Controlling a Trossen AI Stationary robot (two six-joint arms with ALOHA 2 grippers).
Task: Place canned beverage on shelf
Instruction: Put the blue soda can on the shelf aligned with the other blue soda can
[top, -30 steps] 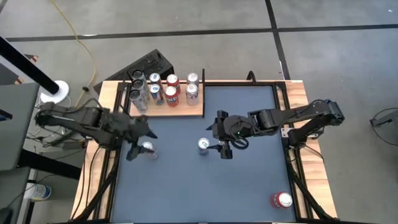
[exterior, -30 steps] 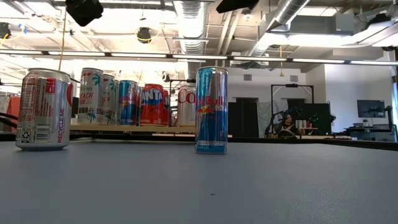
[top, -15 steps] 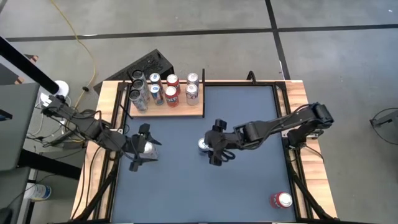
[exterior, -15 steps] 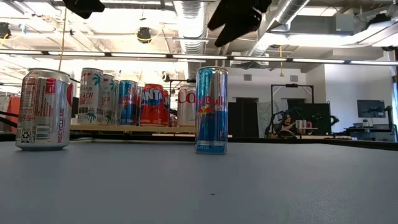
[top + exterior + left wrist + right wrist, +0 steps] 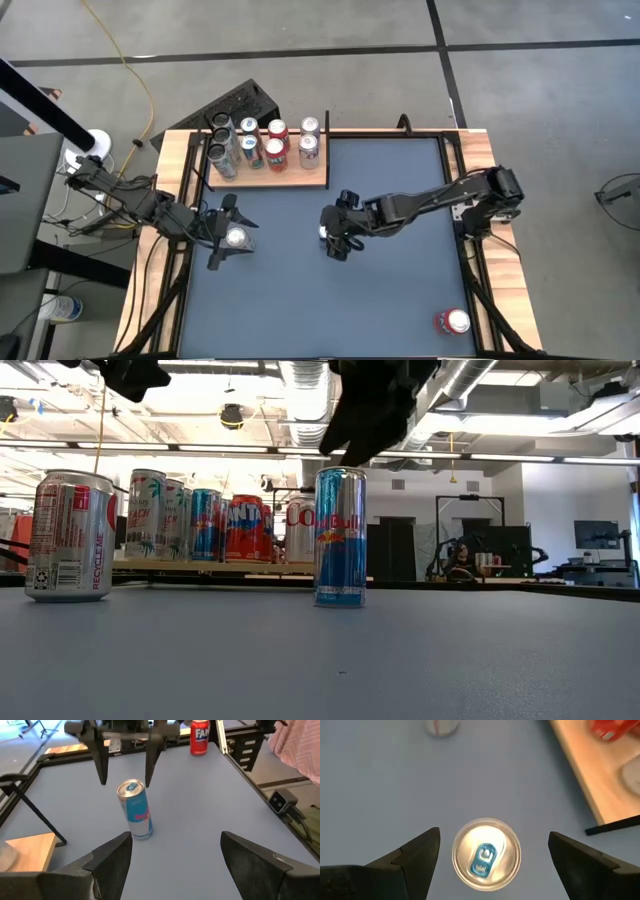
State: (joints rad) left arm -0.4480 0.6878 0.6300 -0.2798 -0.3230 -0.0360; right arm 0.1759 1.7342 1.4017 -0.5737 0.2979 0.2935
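A tall blue-and-silver can (image 5: 327, 233) stands upright mid-table. My right gripper (image 5: 336, 234) hangs open just above it, pointing steeply down. In the right wrist view the can's top (image 5: 486, 854) lies between the two fingers, and in the low view the fingers (image 5: 372, 410) end just over its rim (image 5: 340, 472). A silver can (image 5: 238, 238) stands at the left, with my open left gripper (image 5: 229, 238) above it, pointing toward the blue can (image 5: 135, 810). The shelf (image 5: 300, 178) at the far left carries several cans.
A red can (image 5: 452, 321) stands near the table's front right corner. Wooden strips (image 5: 490, 170) and black frame posts (image 5: 470, 250) edge the blue tabletop. A black box (image 5: 235, 104) sits behind the shelf. Between the two standing cans the tabletop is bare.
My right gripper has gone toward the table's left and down, rolling as it went, and now stands over the blue can. My left gripper has drawn a little toward the near edge, turned, and stopped over the silver can. No can has moved.
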